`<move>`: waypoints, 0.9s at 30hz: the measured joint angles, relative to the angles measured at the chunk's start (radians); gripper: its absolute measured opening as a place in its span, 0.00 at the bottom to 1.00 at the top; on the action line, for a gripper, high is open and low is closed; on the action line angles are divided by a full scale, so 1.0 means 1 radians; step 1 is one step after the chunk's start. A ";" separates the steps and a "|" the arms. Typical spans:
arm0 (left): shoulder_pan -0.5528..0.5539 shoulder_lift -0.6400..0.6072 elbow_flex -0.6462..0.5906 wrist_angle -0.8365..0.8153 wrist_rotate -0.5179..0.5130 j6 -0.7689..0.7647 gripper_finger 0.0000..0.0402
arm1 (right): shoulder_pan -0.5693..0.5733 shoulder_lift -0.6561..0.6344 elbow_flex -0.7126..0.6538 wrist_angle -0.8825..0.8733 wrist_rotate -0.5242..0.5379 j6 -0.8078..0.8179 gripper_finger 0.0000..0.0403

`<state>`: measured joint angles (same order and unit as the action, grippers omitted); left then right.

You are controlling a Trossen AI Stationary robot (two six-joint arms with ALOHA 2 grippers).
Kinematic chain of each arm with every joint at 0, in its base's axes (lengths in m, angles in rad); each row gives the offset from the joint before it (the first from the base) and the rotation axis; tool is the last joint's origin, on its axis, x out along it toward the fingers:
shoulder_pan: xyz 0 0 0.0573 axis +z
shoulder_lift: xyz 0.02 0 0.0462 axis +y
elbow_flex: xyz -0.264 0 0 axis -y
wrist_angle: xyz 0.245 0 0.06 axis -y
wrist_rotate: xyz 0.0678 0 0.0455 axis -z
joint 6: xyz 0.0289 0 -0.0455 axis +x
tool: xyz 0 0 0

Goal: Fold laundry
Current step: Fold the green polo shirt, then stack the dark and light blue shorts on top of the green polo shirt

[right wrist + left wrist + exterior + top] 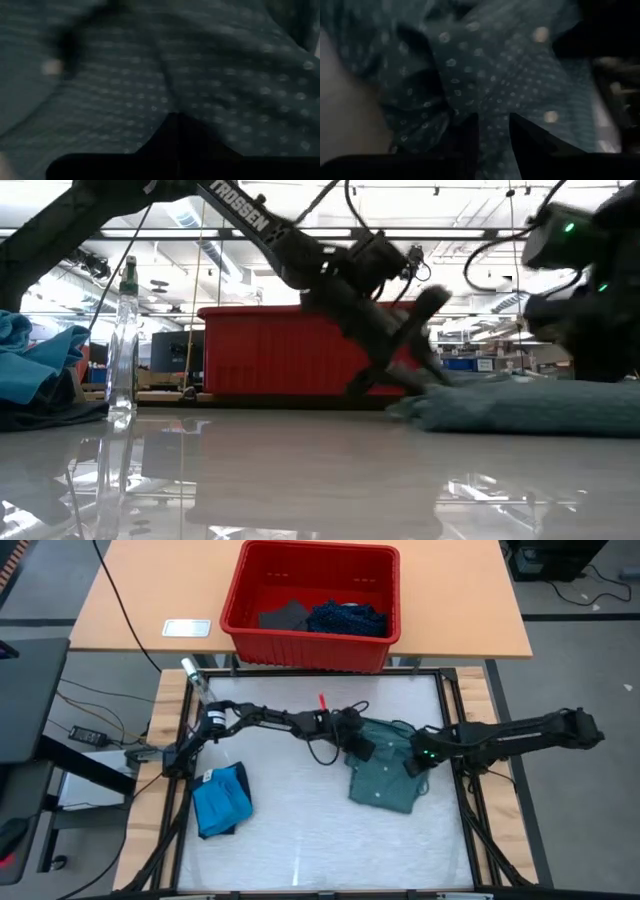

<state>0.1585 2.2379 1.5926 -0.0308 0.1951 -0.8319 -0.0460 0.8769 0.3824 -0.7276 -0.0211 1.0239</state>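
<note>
The grey-green dotted shirt lies roughly folded and flat on the white table top, right of the middle; it also shows in the low view. My left gripper reaches in from the left and slants down at the shirt's left far edge. Its fingers stand a little apart with shirt cloth showing in the gap. My right gripper comes from the right over the shirt's right part, shut, with shirt cloth filling its view. A bright blue garment lies bunched at the near left. My left gripper's fingertips stand right at the shirt's left far edge, slanting down from the table's left; whether they touch the cloth I cannot tell. My right gripper points steeply down at the shirt's right part; its own body hides the tips, so I cannot tell whether it touches.
A red plastic bin with dark garments stands on the wooden table beyond the far edge. A clear spray bottle stands at the far left corner. There is bare table top between the blue garment and the shirt and along the near edge.
</note>
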 joint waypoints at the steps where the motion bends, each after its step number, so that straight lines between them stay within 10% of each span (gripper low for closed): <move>1: 0.000 -0.007 0.024 -0.030 0.002 -0.008 0.28 | 0.011 -0.033 0.016 -0.038 -0.005 -0.016 0.03; 13: -0.163 -0.293 0.197 -0.971 -0.263 -0.029 0.41 | 0.030 -0.233 0.136 0.240 0.086 -0.195 0.35; 27: -0.501 -0.633 -0.082 -1.474 -0.200 -0.596 0.64 | 0.082 0.137 0.053 0.988 -0.054 -0.107 0.73</move>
<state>-0.3426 1.6052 1.5110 -1.5044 -0.0052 -1.4277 0.0359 1.0135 0.4355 0.2605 -0.0748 0.9166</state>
